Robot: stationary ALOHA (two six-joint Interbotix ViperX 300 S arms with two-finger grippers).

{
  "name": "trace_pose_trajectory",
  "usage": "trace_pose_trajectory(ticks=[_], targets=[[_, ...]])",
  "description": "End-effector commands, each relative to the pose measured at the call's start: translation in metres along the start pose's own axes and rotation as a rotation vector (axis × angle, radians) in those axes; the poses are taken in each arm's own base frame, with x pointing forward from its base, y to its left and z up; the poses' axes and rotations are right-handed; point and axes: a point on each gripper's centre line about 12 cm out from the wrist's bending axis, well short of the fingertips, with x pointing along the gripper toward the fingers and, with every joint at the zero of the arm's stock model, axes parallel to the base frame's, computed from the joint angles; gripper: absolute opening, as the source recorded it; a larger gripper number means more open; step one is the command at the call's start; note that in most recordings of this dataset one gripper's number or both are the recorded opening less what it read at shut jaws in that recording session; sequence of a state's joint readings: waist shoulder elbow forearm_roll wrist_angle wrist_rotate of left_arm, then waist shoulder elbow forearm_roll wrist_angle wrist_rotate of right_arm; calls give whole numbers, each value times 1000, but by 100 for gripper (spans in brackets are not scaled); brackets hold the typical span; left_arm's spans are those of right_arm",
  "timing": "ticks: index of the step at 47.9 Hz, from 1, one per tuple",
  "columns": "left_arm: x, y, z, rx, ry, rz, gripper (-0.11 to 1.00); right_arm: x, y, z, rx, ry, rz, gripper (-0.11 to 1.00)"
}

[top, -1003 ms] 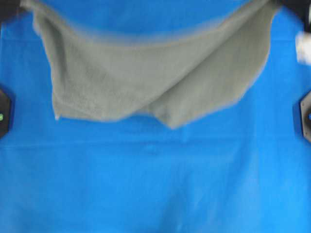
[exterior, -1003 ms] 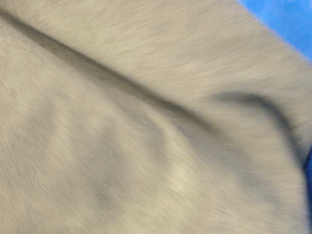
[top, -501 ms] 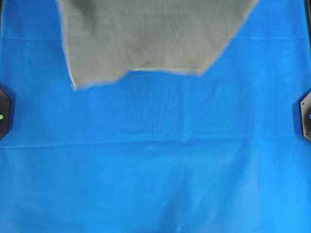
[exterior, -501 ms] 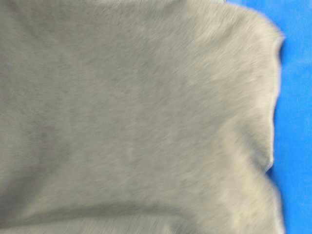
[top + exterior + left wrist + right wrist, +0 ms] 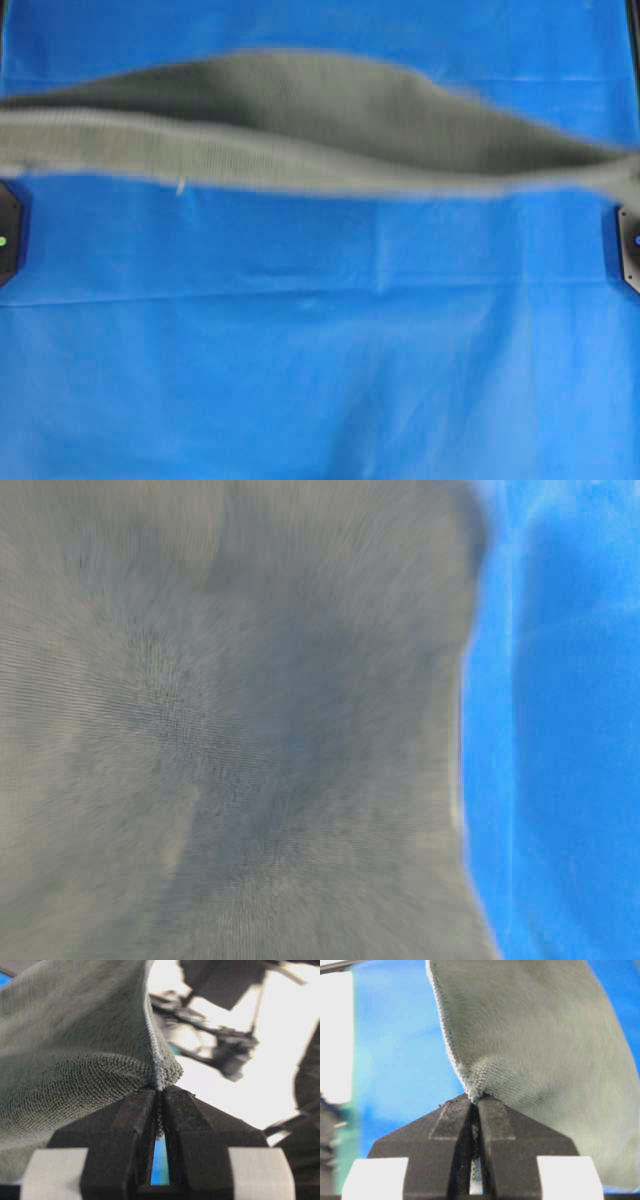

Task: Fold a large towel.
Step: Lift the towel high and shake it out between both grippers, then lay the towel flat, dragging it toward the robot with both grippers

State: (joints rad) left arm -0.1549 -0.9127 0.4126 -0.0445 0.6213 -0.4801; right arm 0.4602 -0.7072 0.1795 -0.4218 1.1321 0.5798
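While the overhead view shows no arm at all, the towel (image 5: 300, 125) stretches across it as a long grey-green band from the left edge to the right edge, blurred, lying over the upper part of the blue sheet (image 5: 320, 350); two dark mounts sit at the sheet's left (image 5: 8, 232) and right (image 5: 628, 245) borders. At the left end, the left gripper (image 5: 159, 1097) is clamped tight on a corner of the cloth, the pale stitched hem (image 5: 154, 1045) running straight down into the pinch between its black fingers (image 5: 125, 1120); a sliver of blue shows through the slot lower down. From table level the towel fills most of the picture, close and out of focus, with blue sheet only down the right side. At the right end, the right gripper (image 5: 475, 1100) likewise pinches another corner, jaws pressed together on the bunched terry, the hem curving up and left from the grip and the cloth spreading up and to the right against the blue.
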Motion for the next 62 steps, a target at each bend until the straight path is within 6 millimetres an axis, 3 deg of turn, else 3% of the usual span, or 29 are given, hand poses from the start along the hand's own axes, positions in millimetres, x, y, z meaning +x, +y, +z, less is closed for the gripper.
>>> trace_pose_trajectory(ticks=[1,6,16,23,30,38,48,55,62], targets=[[-1,-17,8,5,-26,-81,1,-10,19,8,-21,-38,96,0],[-5,-25,14,-4,-45,-119,1,-14,30,14,-33,-69,154,0],[-2,-22,17,-22,-50,-95,1,-16,30,17,4,-89,158,0],[5,-9,15,-33,-40,-26,1,-17,19,18,35,-83,77,0],[1,14,24,-60,-95,93,1,-16,-9,14,97,-53,-128,0],[5,59,10,-95,-105,282,1,-10,-45,-2,148,45,-414,0],[22,134,-48,-166,-19,506,1,21,-70,-25,139,140,-600,0],[19,176,-77,-190,4,633,1,41,-115,-46,153,185,-811,0],[4,209,-77,-194,-44,766,1,46,-167,-56,187,154,-978,0]])
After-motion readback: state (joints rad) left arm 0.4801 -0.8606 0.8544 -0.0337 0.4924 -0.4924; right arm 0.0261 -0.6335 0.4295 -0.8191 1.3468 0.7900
